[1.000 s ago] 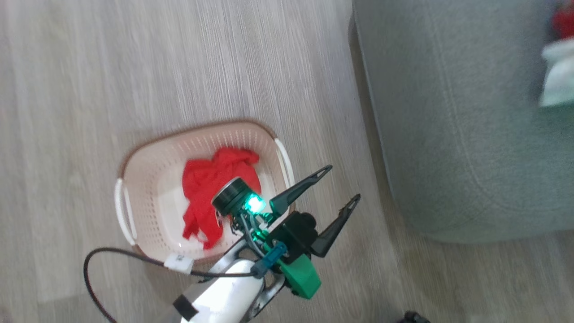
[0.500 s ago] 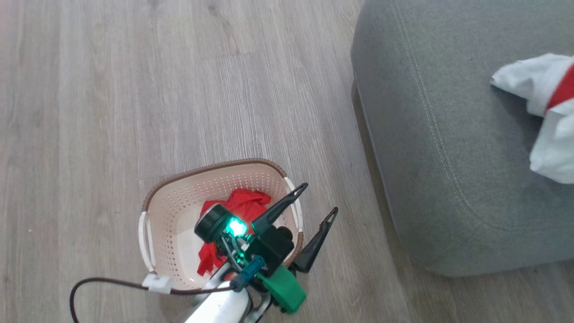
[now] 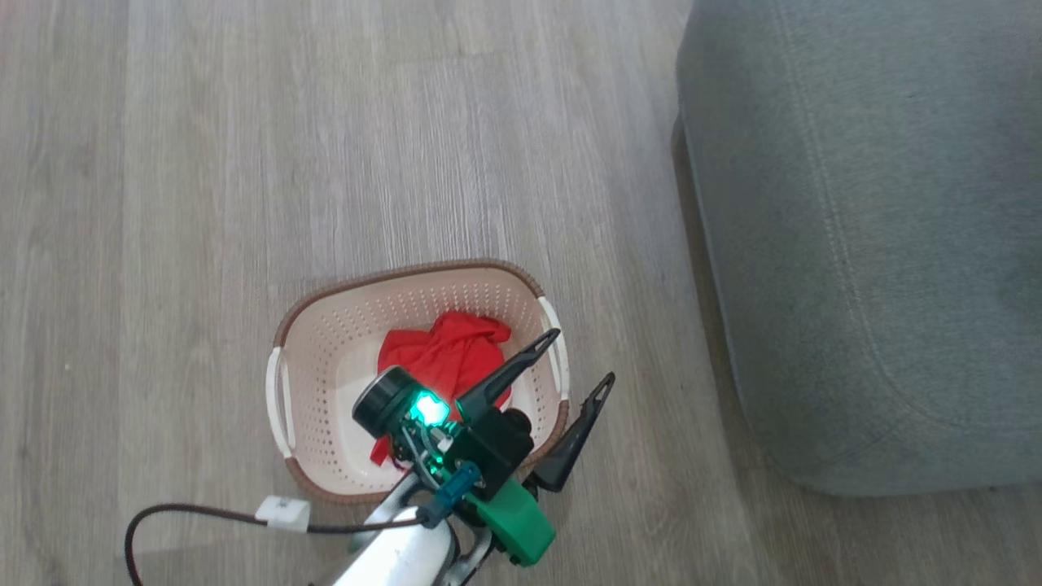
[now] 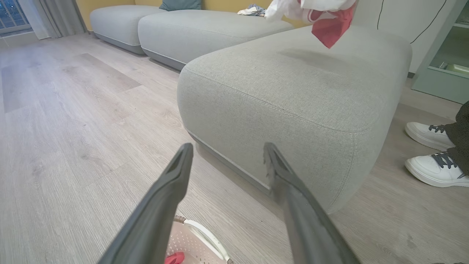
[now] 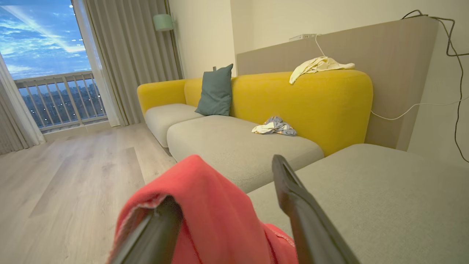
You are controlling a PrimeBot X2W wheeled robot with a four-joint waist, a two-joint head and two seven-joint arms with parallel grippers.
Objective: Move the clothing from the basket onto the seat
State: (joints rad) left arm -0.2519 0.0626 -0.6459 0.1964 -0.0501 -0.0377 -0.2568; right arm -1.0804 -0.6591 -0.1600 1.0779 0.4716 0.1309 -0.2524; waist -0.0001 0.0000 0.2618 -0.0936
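Hovering over right rim of the basket (image 3: pixel 281 391): left hand (image 3: pixel 583 355), fingers spread wide, empty. Under it, red garment (image 3: pixel 444 358) bunched inside basket, on the floor (image 3: pixel 244 163). Soft, light, floppy imo: pinch the top fold, lift high. Right hand (image 5: pixel 224 180) fingers apart too, 2nd garment (image 5: pixel 212 212) just draped over one finger, above the seat (image 4: pixel 293 91); could slip off.
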